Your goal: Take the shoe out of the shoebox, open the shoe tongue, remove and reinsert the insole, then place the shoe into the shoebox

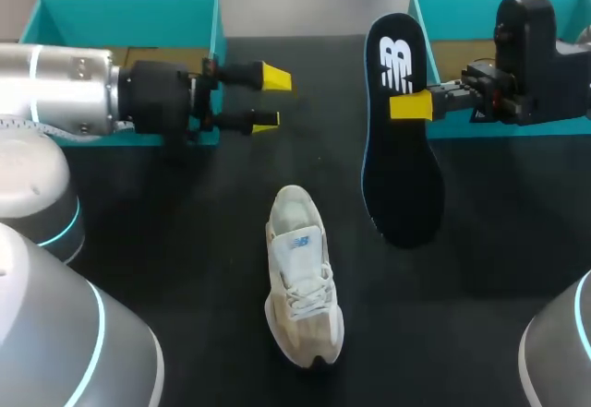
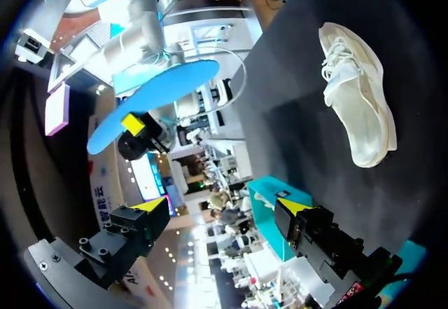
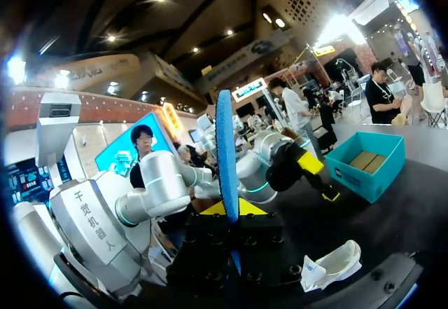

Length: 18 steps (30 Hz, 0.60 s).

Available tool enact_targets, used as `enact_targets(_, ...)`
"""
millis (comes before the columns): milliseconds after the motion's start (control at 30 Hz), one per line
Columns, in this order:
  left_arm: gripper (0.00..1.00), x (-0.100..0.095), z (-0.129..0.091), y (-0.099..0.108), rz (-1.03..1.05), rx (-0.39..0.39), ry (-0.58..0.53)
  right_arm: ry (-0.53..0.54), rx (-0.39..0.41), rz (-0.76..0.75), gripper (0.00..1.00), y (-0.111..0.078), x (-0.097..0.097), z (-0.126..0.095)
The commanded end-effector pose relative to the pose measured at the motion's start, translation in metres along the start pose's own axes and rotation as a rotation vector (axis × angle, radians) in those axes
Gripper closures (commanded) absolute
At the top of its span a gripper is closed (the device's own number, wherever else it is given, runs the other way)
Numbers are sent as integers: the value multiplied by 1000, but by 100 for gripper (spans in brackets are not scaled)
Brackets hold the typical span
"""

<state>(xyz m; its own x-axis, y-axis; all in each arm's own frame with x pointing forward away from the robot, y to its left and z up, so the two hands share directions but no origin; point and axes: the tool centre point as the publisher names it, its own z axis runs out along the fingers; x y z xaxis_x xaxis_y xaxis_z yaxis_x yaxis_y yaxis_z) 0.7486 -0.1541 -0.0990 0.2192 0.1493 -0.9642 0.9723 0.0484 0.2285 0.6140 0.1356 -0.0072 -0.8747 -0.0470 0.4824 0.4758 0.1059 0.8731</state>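
Gripping blue insole (image 3: 225, 141) upright, edge-on, betw. yellow tips of R claw (image 3: 229, 209). Ahead, over black desk (image 3: 409, 207): L claw (image 3: 320, 180), fingers spread. Teal shoebox (image 3: 364, 158) on desk just beside L claw, open-topped. White shoe (image 3: 336, 261) on desk near R claw, apart from both claws.

Seen from above: one finger of right gripper (image 1: 406, 104) hidden behind insole (image 1: 402, 167); shoebox (image 1: 443, 1) behind insole partly masked by insole and gripper; its far side runs out of view.
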Motion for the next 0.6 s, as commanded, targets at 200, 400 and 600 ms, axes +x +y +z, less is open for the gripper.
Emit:
enact_targets(200,0,0,-3,12,2,34,-92,1,2,1,100,1,-2,2)
enact_targets(400,0,-3,-2,11,15,30,-122,21,1,72,100,3,-36,-2)
enact_targets(600,0,-5,-5,10,15,14,-125,56,-3,158,100,16,-80,-16)
